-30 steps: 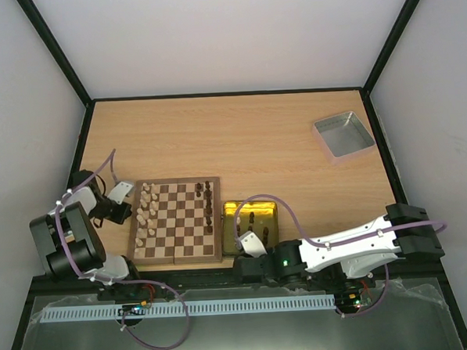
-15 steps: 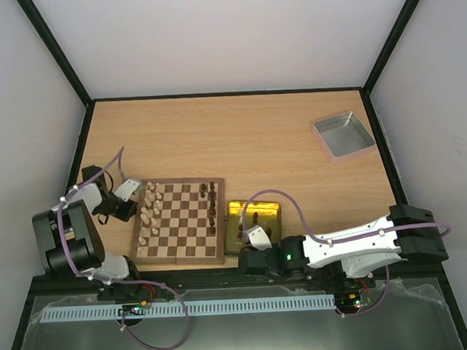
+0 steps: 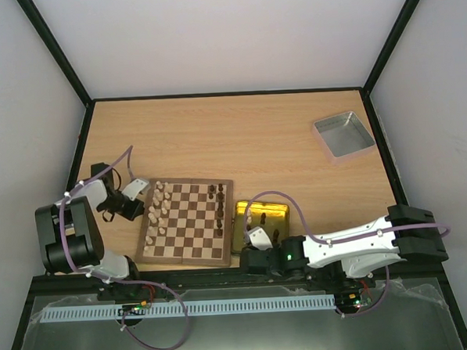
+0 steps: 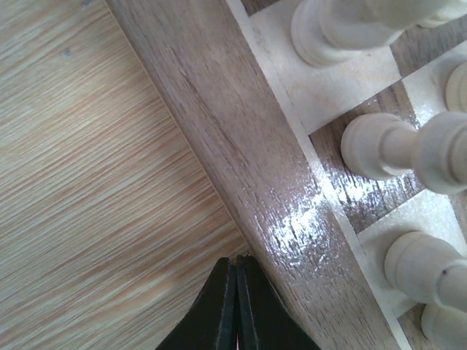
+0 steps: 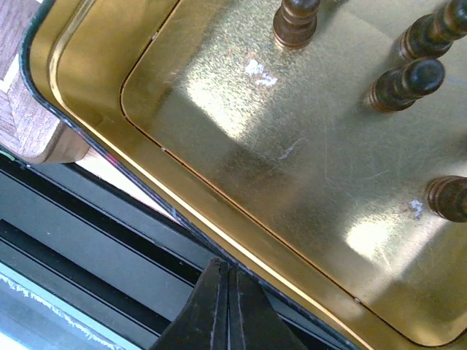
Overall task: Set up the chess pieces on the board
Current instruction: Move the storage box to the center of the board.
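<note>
left hand (image 4: pixel 235 261) pinched empty beside the board (image 4: pixel 241 146), right hand (image 5: pixel 222 264) pinched empty at the gold tin (image 5: pixel 292 182).

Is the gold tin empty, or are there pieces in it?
Not empty. The right wrist view shows at least four dark pieces standing upright on the gold tin's floor.

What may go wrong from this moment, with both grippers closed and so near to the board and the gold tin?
1. The left gripper, shut, sits at the left border of the board; a sideways push may slide it and topple the cream pieces just inside.
2. The right gripper, shut, hangs at the near rim of the gold tin; a nudge may shake the dark pieces standing in it.
</note>
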Robot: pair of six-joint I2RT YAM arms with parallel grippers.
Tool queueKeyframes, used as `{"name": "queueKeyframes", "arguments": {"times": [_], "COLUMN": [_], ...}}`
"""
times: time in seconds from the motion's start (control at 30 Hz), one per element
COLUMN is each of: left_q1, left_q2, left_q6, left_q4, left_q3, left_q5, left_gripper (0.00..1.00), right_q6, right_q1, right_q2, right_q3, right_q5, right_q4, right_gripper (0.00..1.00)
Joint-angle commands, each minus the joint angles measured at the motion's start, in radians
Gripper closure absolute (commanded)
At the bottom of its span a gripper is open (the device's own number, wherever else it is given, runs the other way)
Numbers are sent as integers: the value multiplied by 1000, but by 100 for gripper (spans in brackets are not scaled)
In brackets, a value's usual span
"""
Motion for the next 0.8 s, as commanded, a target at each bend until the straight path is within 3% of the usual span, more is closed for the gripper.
{"name": "queueKeyframes", "arguments": {"times": [0.0,0.27,0.77], "left_q1": [-22,-64,-142], "left_q2": [62,61,100], "left_q6": [5,-10,-54], "left_q4": [-153,-179,-160], "left_q3": [-59,-37,13], "left_q5": [-34,7,38], "left_gripper": [98,98,98], "right_q6": [-4,-30,-9], "right_q1": [-10,-76,-398], "right_q2": [-22,-59,-107], "right_q3": [-28,-67,-72], "right_q5": [10,34,113], "right_q4": [5,-19,5], "right_gripper": [98,98,98]}}
